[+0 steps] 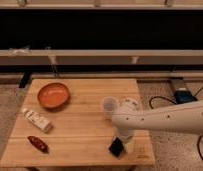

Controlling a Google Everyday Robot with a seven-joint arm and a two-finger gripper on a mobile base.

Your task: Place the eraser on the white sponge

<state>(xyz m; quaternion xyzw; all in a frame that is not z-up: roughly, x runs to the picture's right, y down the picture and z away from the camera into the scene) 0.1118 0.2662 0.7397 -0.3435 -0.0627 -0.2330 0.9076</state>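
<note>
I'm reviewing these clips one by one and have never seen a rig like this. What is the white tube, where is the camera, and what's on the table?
The white tube is the robot's single arm, reaching in from the right. It ends in a two-finger gripper pointing down at the table's near right edge. The one camera looks down at the table from in front and above; its mount is not known.

At the gripper sit the black eraser and, touching it on the right, the white sponge. Whether the eraser is held cannot be told.

Also on the table: an orange bowl at back left, a white carton and a dark red pepper at left, and a white cup.
</note>
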